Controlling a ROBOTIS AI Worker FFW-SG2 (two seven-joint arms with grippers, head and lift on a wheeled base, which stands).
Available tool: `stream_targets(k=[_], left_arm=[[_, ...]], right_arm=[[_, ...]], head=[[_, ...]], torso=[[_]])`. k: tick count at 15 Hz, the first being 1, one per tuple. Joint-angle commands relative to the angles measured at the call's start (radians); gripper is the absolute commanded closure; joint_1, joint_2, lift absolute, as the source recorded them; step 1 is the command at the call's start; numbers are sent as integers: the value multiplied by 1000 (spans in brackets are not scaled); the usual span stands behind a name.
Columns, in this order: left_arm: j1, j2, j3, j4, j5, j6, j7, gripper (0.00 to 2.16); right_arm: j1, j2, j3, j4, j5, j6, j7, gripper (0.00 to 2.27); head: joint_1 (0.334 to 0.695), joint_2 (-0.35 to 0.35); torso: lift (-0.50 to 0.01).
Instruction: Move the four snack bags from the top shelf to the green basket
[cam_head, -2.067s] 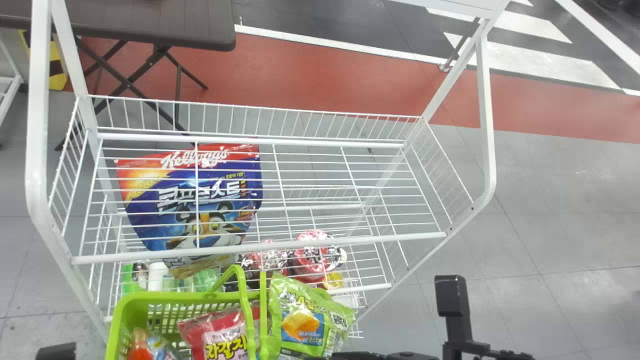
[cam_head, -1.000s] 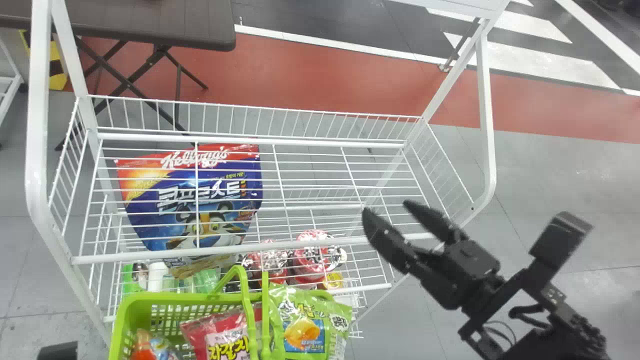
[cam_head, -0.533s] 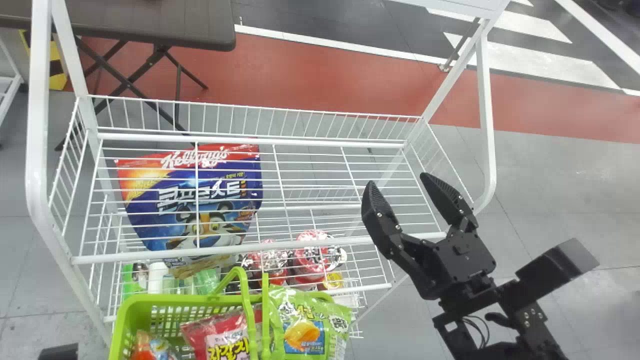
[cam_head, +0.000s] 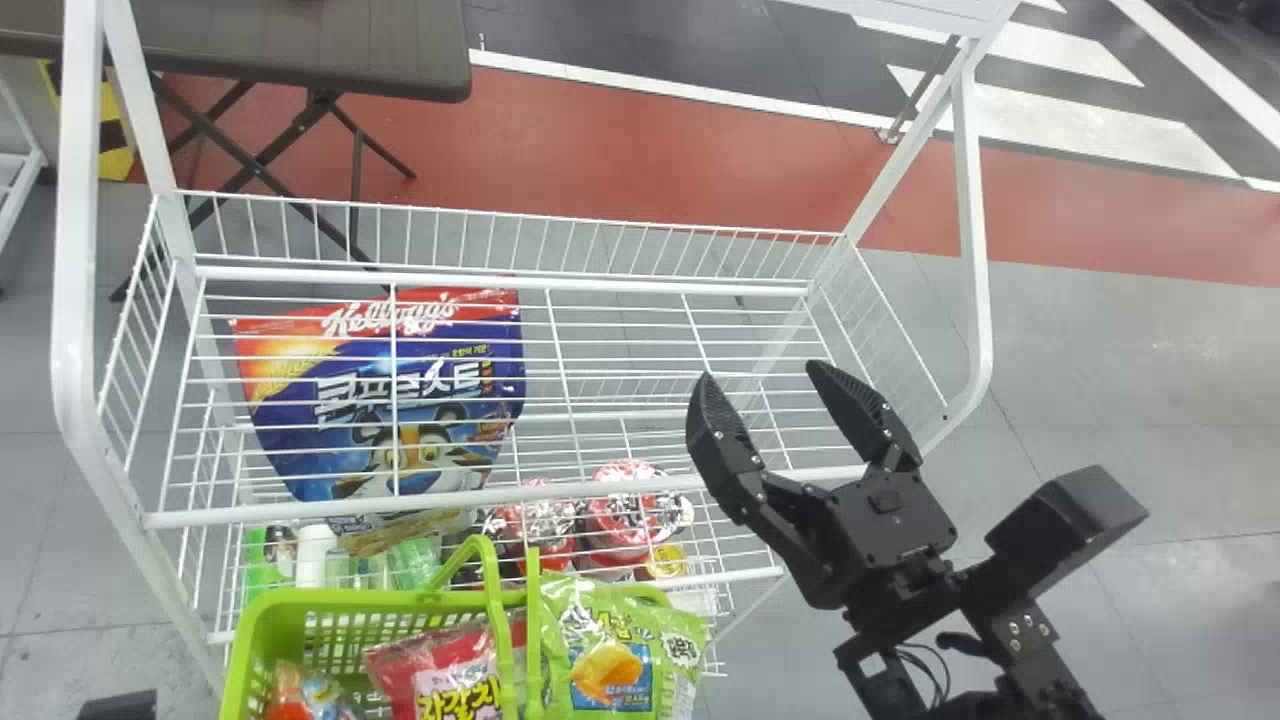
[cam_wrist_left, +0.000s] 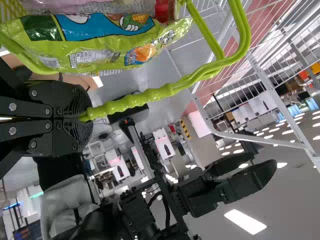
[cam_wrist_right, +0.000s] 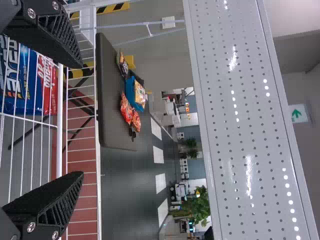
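The right claw (cam_head: 762, 372) hangs open over the right part of the white wire top shelf (cam_head: 600, 283), the front rail crossing beneath it. To its left, nearer the robot, the green basket (cam_head: 380, 600) holds snack bags (cam_head: 612, 650) with bold lettering; the left claw (cam_wrist_left: 88, 116) is closed on the basket's handle (cam_wrist_left: 160, 91). Left of the right claw, below the shelf wires, lies a blue-and-red bag (cam_head: 430, 420) with large white print. Beyond the claw stands a brown desk (cam_head: 300, 40) bearing packets (cam_wrist_right: 139, 93).
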Motion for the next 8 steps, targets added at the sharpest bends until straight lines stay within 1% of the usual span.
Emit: stream_targets(k=[1, 4, 6, 8], left_arm=[[3, 2, -1, -3, 0, 0, 0, 1426], [5, 3, -3, -4, 0, 0, 0, 1426], [5, 5, -7, -3, 0, 0, 0, 1426], [5, 5, -9, -3, 0, 0, -1, 1426]], right_arm=[[4, 1, 10, -1, 3, -3, -1, 56], [10, 1, 19, -1, 4, -10, -11, 60], [13, 1, 33, -1, 27, -28, -34, 60], [13, 1, 38, -1, 29, -31, -34, 60]], head=[[695, -350], [695, -350], [695, -350], [695, -350]], torso=[[0], [0], [0], [0]])
